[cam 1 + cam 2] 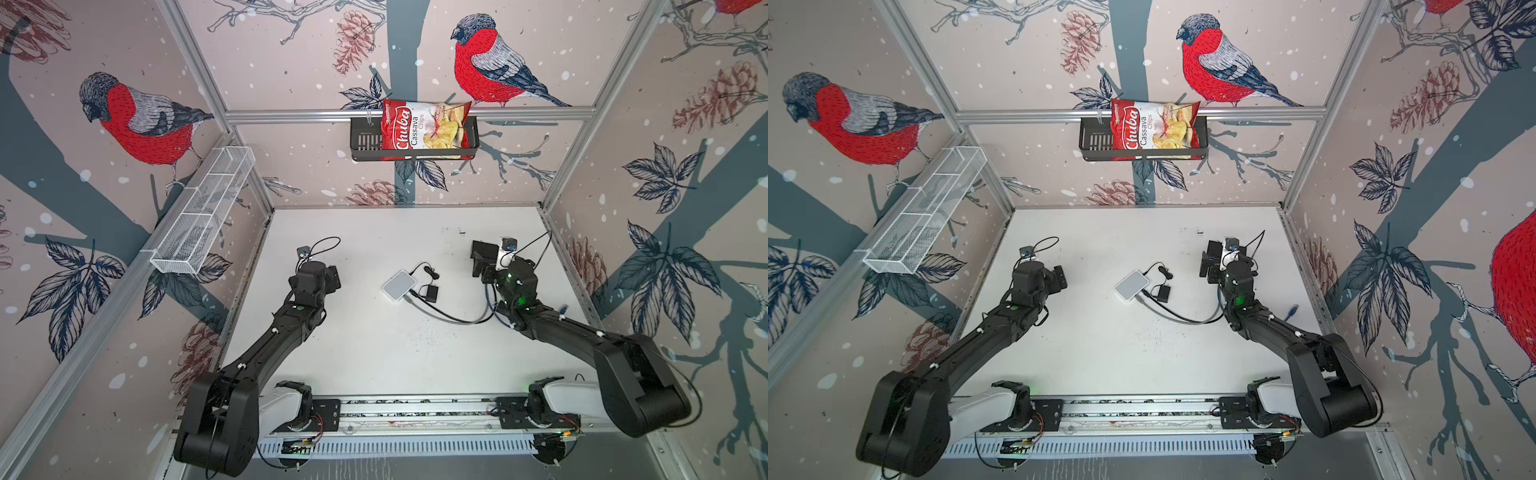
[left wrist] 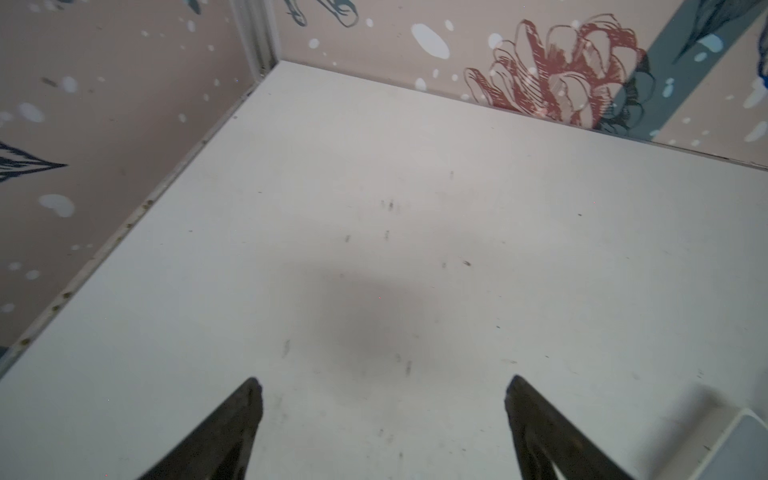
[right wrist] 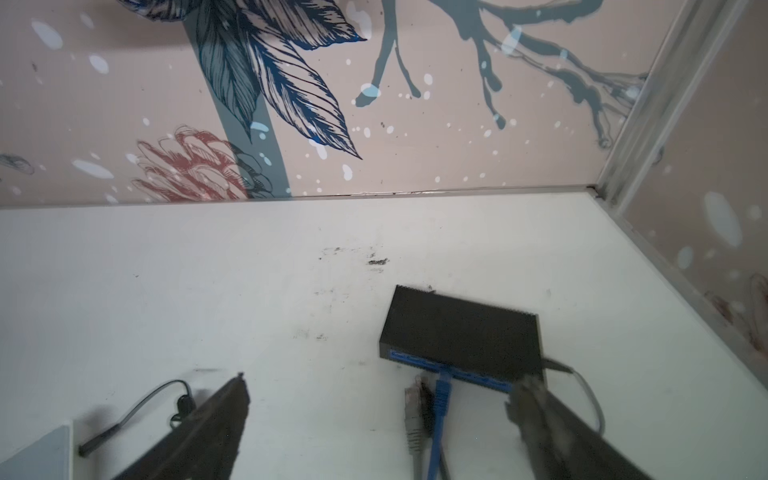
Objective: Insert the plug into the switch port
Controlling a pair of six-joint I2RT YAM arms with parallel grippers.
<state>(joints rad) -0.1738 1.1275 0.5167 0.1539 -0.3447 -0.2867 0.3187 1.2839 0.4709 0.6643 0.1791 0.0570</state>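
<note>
The black switch (image 3: pixel 461 328) lies on the white table near the back right corner, its blue port strip facing my right gripper (image 3: pixel 376 388). A blue plug (image 3: pixel 444 380) sits in one port, its blue cable trailing back between the fingers. A grey plug (image 3: pixel 413 411) lies loose on the table beside it, against a black plug. My right gripper is open, just short of the switch (image 1: pixel 484 249), holding nothing. My left gripper (image 2: pixel 382 390) is open over bare table, far left of the switch, and is also seen in a top view (image 1: pixel 334 277).
A white box (image 1: pixel 399 284) with a grey cable (image 1: pixel 453 318) and a small black adapter (image 1: pixel 430 293) lies mid-table. A loose blue cable end (image 1: pixel 563 308) rests near the right wall. A chips bag (image 1: pixel 424 129) sits in the rear wall basket. A wire basket (image 1: pixel 203 216) hangs on the left wall.
</note>
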